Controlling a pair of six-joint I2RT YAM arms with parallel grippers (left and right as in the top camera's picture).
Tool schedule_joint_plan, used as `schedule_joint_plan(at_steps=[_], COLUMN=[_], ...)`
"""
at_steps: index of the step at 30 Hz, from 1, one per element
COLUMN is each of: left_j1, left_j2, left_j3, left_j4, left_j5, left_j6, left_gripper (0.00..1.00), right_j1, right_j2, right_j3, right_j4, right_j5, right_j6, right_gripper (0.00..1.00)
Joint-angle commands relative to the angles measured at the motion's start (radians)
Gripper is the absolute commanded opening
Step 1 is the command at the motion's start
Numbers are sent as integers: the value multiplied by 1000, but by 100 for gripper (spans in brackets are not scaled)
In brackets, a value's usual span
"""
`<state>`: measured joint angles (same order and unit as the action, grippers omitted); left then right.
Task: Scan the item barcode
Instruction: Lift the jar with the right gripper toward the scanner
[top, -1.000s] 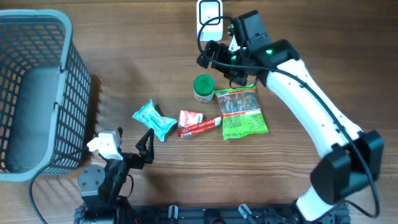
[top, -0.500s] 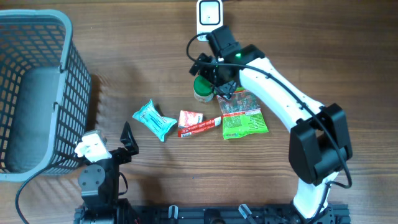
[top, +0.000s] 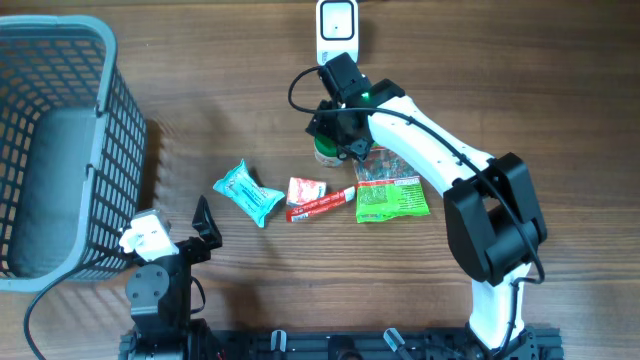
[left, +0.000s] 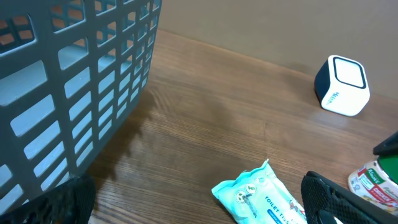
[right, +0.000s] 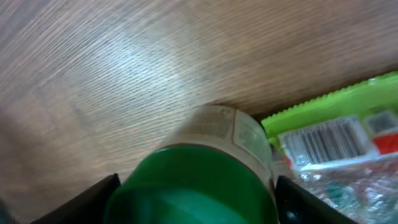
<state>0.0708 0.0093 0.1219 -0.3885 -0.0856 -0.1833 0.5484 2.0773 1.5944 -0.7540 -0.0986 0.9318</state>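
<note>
A small jar with a green lid (right: 199, 180) stands on the table right beside a green snack bag (right: 336, 140) whose barcode faces up. My right gripper (top: 335, 140) reaches down over the jar (top: 322, 153). Its two black fingers (right: 102, 193) press against opposite sides of the lid. The white scanner (top: 338, 22) stands just behind it at the table's far edge. My left gripper (top: 175, 232) waits open near the front edge, with nothing between its fingers (left: 336, 199).
A grey plastic basket (top: 60, 150) fills the left side. A teal wipes packet (top: 248, 192), a small red-and-white sachet (top: 305, 188) and a long red packet (top: 322, 205) lie mid-table. The green bag (top: 392, 190) lies right of them.
My right arm moved down to the jar, and its jaws narrowed around the lid. The left arm turned slightly, then held still.
</note>
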Motion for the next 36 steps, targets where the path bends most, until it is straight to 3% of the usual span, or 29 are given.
schedule_joint_plan(at_steps=[1,9,22,25,26,29,32,36], left_j1=[4,4,4,4,4,4,4,4], left_j2=[-3,-3,-3,-3,-3,-3,-3,-3], left_j3=[-6,-6,-6,-6,-6,-6,-6,-6], left_j4=[3,3,3,3,3,3,3,3], left_j5=[-17,-17,-17,-17,-17,-17,-17,-17], left_j6=[19,19,19,19,19,19,19,19], left_gripper=[100,100,100,100,100,100,100,100], right_j1=[-4,-4,1,12,19,64,110,153], right_j2=[17,13,11,11,8,-37,-118,-308], right_j3=[10,71,72,72,72,72,72,72], right_j4=[-11,-95,126,133,130,121,122,95], right_j5=[12,-10,83,83,84,83,84,75], right_j6=[-272,-850,-1401,-1576,-1617,-1632,-1536,-1138], right_gripper=[69,70,68,85,98,100,100,100])
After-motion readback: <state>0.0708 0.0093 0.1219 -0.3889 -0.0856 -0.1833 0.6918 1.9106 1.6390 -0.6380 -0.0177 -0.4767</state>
